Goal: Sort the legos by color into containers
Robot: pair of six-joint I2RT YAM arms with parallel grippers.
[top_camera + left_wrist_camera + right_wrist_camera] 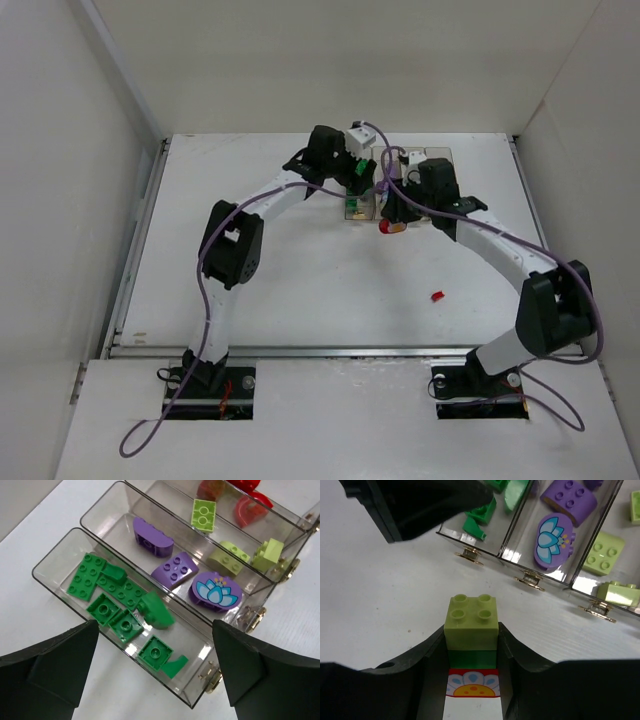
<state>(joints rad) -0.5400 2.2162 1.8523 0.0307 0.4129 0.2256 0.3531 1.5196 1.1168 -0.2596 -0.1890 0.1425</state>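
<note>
Seemingly just short of the containers (545,575), right claw (471,630) grips legos (471,617).

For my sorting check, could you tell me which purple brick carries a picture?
The flat purple brick with a lotus flower; the domed one and studded one carry no print.

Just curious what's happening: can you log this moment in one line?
left hand open over green bin | right hand holds brick stack | red brick loose on table
</note>
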